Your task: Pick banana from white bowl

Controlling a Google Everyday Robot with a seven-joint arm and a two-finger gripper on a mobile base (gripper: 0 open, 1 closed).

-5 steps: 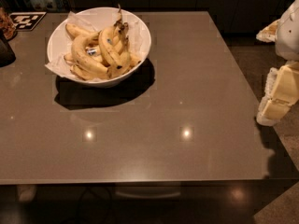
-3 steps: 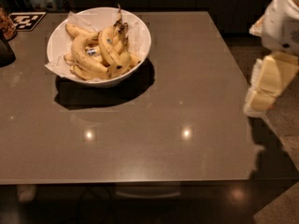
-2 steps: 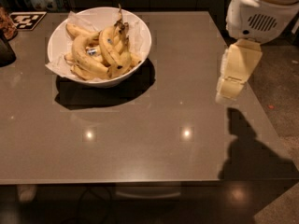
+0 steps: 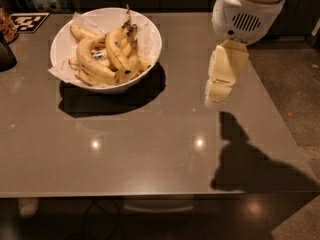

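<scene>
The white bowl (image 4: 150, 39) stands at the back left of the table, with crinkled white paper at its rim. Several ripe yellow bananas (image 4: 102, 56) with brown spots lie heaped inside it. My gripper (image 4: 218, 95) hangs from the white arm above the right part of the table, well to the right of the bowl and apart from it. It holds nothing that I can see.
The grey-brown glossy table (image 4: 140, 154) carries the bowl's shadow and my arm's shadow at the right. A black-and-white marker card (image 4: 29, 21) lies at the back left corner, beside a dark object (image 4: 6, 54) at the left edge. Floor lies past the right edge.
My arm has swung in from the right edge of the view over the table, moving left toward the bowl. The bowl and bananas have not moved.
</scene>
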